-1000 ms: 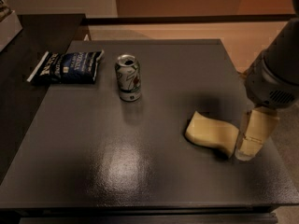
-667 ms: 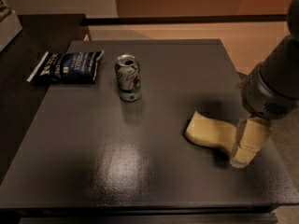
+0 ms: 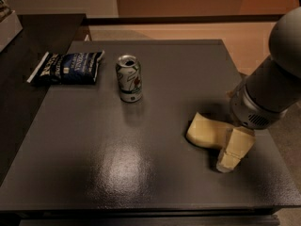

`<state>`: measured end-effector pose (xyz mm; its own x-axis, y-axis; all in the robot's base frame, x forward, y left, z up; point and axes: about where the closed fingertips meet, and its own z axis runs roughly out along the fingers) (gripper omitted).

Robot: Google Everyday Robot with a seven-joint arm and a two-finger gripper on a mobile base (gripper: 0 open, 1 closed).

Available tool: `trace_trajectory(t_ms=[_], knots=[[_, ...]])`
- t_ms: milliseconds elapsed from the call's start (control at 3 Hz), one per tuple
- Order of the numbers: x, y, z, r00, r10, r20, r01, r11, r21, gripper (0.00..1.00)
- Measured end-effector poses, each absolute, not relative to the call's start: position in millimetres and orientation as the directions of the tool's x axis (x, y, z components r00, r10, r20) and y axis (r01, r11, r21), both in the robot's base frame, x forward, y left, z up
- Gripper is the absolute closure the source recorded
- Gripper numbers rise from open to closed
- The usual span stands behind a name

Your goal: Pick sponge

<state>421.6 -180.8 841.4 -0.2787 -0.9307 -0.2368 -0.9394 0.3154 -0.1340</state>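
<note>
One beige blocky gripper [image 3: 233, 152], low over the right-front part of the dark grey glossy table [image 3: 117, 164], sitting right at the right end of the pale yellow wavy-sided foam sponge [image 3: 206, 132]. The claw is apart, not clamped on it. The sponge lies flat on the table, so we judge: approach done, grasp and lift left to do. Containers: upright white-and-green soda can [image 3: 129, 79] well to the left, contents not visible; flat dark blue crisp bag [image 3: 68, 67] further left, looks closed, contents hidden.
</note>
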Motion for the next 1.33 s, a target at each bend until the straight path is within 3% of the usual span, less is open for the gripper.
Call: trace_trajectory(t_ms=[333, 1333], knots=[[425, -172, 829, -0.273, -0.932, -0.238, -0.945, 0.307, -0.117, 0.18], [426, -167, 833, -0.273, -0.934, -0.232, -0.947, 0.303, -0.104, 0.87]])
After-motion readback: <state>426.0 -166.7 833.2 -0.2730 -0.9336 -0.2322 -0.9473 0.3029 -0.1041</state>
